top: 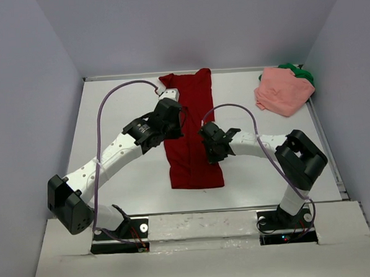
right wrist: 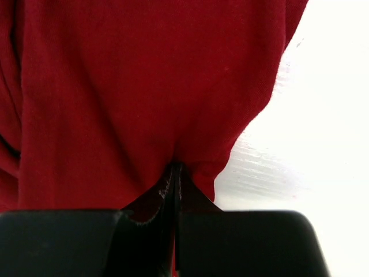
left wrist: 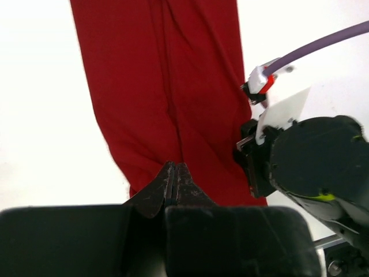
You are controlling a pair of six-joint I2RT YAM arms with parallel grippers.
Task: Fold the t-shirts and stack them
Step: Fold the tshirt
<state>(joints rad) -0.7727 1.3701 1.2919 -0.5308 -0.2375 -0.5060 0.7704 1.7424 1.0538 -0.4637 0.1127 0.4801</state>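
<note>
Only the right gripper is closed on the dark red t-shirt (top: pixel 196 169). The left gripper (left wrist: pixel 174 173) is shut and empty, high above the cloth. The right gripper (right wrist: pixel 174 176) is clamped on the right edge, where the fabric is puckered. The shirt is laid as a long narrow strip down the middle of the table (top: pixel 122 117). The salmon pink t-shirt (top: pixel 283 91) is bunched at the far right corner, with the green t-shirt (top: pixel 304 74) partly covered by it.

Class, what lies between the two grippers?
The dark red t-shirt: in the top view its cloth spans from the left gripper to the right gripper, only the right one shut on it.
</note>
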